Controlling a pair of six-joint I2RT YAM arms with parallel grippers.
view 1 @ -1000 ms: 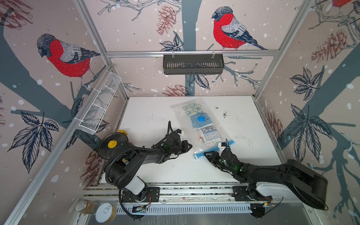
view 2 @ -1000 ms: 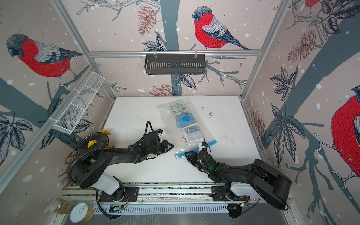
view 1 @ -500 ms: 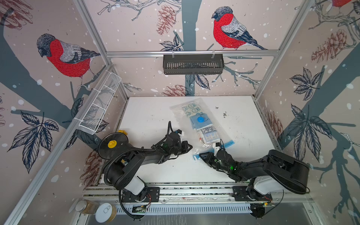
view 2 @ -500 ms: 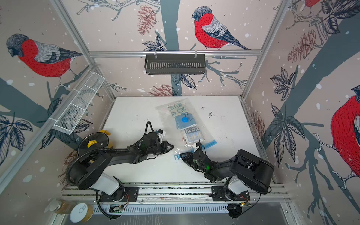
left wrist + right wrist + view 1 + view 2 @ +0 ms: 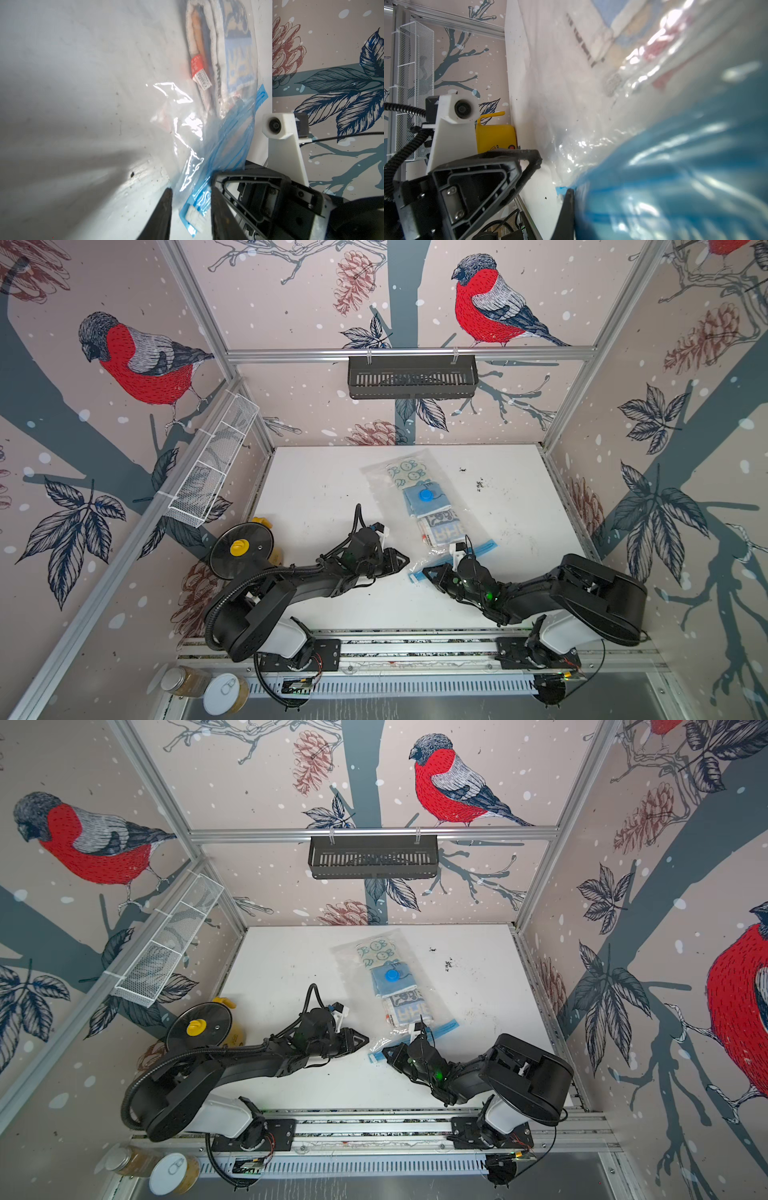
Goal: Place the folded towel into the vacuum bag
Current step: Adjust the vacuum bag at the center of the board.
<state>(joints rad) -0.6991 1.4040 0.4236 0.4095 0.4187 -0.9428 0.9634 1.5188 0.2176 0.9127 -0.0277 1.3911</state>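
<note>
We see the white bench (image 5: 324, 497) filling the floor of the cell, with both arms lying low over its near half. The left arm (image 5: 291, 576) stretches from its base on the front rail (image 5: 415, 649) toward the middle, its forearm nearly level. The right arm (image 5: 582, 593) folds back on itself and reaches inward, so the two hands come almost tip to tip at the bag's near corner.

The vacuum bag (image 5: 386, 481) lies flat in the middle of the bench, slanting from the far centre toward the right arm, with its mouth at the rail side. The folded towel (image 5: 442, 526) sits inside it, just behind the mouth. Beyond it lie two more folded cloths, one under the blue valve cap (image 5: 425, 494). Bare bench runs wide on the bag's left and more narrowly on its right, up to the wall.

The left hand (image 5: 405, 561) has its jaws apart, and in the left wrist view the bag's corner shows loose between them. The right hand (image 5: 424, 572) is closed, seemingly on the blue zip strip (image 5: 482, 548), though plastic blurs its wrist view. A white slider (image 5: 194, 221) sits at the strip's end.
</note>
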